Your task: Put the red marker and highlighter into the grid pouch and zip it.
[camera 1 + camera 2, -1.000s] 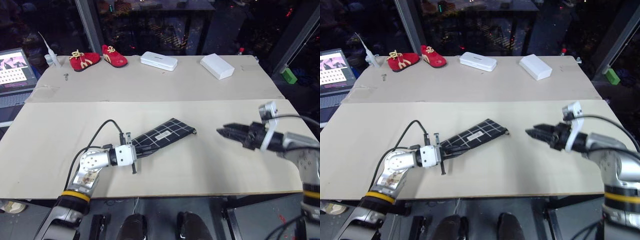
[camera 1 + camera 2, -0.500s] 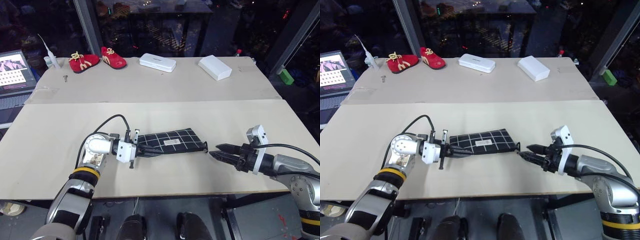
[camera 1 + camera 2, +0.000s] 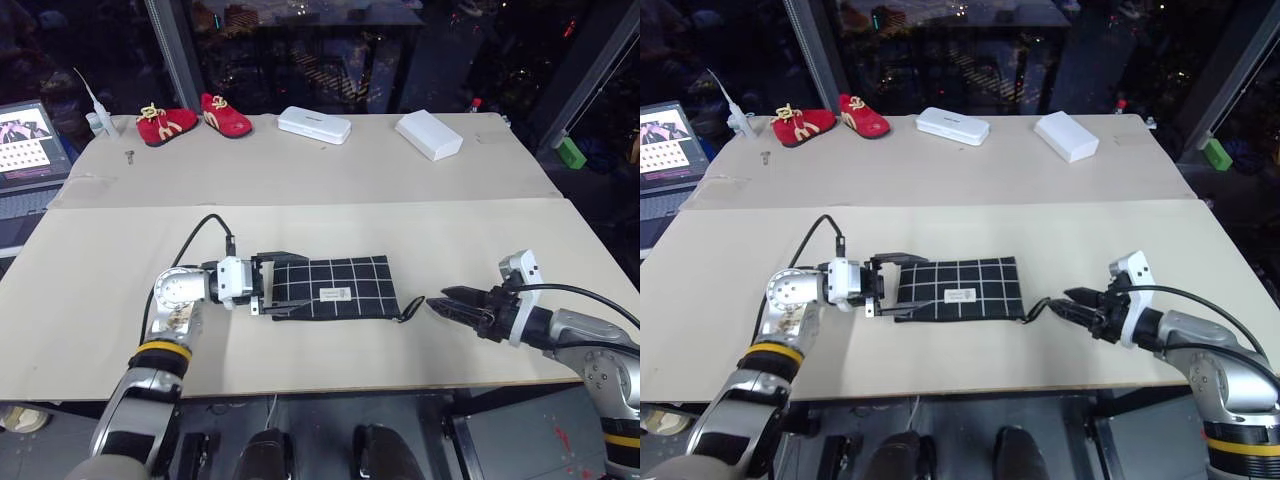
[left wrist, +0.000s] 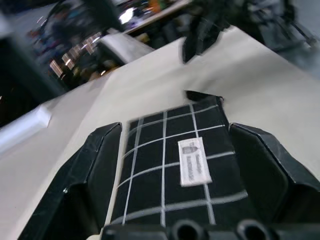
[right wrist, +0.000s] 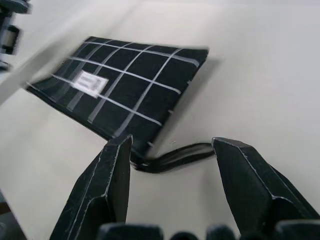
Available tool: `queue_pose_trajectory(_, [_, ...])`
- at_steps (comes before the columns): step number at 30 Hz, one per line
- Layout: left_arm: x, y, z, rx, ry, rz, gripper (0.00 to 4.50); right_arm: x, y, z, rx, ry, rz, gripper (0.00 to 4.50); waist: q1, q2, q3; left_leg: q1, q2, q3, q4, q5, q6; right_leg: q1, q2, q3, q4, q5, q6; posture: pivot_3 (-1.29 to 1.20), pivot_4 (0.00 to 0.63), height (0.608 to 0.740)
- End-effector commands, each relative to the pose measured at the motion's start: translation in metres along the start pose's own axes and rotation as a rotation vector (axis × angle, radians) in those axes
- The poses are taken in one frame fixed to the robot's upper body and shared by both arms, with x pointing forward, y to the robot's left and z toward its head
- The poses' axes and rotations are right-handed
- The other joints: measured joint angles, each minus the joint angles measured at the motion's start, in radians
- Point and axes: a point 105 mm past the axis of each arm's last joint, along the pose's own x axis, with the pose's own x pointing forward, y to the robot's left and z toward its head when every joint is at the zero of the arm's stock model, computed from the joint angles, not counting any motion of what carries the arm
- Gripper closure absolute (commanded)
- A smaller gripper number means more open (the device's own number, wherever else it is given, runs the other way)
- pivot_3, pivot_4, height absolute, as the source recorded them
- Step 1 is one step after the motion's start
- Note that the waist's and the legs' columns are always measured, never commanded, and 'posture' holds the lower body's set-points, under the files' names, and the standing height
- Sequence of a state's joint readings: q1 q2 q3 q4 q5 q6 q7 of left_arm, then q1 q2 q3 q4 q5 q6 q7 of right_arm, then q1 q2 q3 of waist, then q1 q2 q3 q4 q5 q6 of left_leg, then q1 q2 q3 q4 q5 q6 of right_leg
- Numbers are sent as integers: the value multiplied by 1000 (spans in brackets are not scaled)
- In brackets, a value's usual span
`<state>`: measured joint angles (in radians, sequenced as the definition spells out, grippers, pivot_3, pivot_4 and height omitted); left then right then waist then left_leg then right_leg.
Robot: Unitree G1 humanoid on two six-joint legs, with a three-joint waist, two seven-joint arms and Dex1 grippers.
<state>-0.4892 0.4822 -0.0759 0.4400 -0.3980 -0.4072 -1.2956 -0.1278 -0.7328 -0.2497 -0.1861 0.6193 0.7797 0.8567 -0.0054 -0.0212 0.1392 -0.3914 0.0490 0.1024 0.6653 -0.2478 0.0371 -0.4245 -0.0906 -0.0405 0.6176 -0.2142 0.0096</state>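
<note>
Table [image 3: 480, 240], pale beige top, carrying items as follows. Grid pouch [image 3: 335, 287] is lying flat near the centre, slightly toward 6 o'clock, its pull cord [image 3: 410, 309] trailing toward 3 o'clock. Two red shoes [image 3: 195, 117] are sitting at 11 o'clock, just beside each other. A white case [image 3: 315, 124] is resting at 12 o'clock; a white box [image 3: 430, 134] at 1 o'clock.
</note>
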Motion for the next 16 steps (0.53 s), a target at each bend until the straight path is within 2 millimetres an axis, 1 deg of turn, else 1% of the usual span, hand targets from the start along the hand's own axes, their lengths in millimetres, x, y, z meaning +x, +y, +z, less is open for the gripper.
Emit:
queue_pose_trajectory(1, [-20,20,24,-245,-33,231,727,-9,-14,17,-64,-37,-35,1629,-6,0,0,0,0,0,0,0,0,0,0,0,1,0,0,0,150,740])
queue_pose_trajectory(2, [-29,22,24,-321,-25,299,727,-11,-19,18,-64,-38,-46,1629,-7,0,0,0,1,0,0,0,0,0,0,0,1,0,0,0,150,740])
queue_pose_trajectory(5, [-65,20,5,-479,123,532,727,-16,-35,20,-74,-47,-95,1629,-9,0,0,2,1,0,0,0,0,1,0,1,1,-1,2,0,150,740])
queue_pose_trajectory(7, [-89,15,-6,-520,205,662,727,-18,-43,20,-75,-59,-120,1629,-10,0,0,3,1,0,-1,0,0,1,0,1,1,-2,3,0,150,740])
queue_pose_trajectory(9, [-109,7,-11,-569,225,744,727,-19,-50,20,-70,-75,-138,1629,-9,0,0,3,0,1,-1,0,0,1,0,2,1,-2,3,0,150,740])
queue_pose_trajectory(10, [-117,4,-12,-568,231,781,727,-18,-51,19,-68,-81,-142,1629,-8,0,0,3,0,1,-1,0,0,1,0,1,1,-1,1,0,150,740])
queue_pose_trajectory(12, [-127,0,-13,-563,241,833,727,-16,-52,18,-66,-92,-139,1629,-3,0,0,3,0,1,-1,0,0,1,0,1,1,0,0,0,150,740])
queue_pose_trajectory(14, [-139,-7,-19,-572,259,902,727,-7,-55,12,-51,-99,-144,1629,3,0,0,3,0,1,-1,0,0,1,0,1,0,0,0,0,150,740])
queue_pose_trajectory(16, [-144,-9,-23,-585,250,944,727,0,-58,8,-30,-109,-156,1629,3,0,0,4,0,2,-1,0,-1,2,0,1,-1,0,-1,0,150,740])
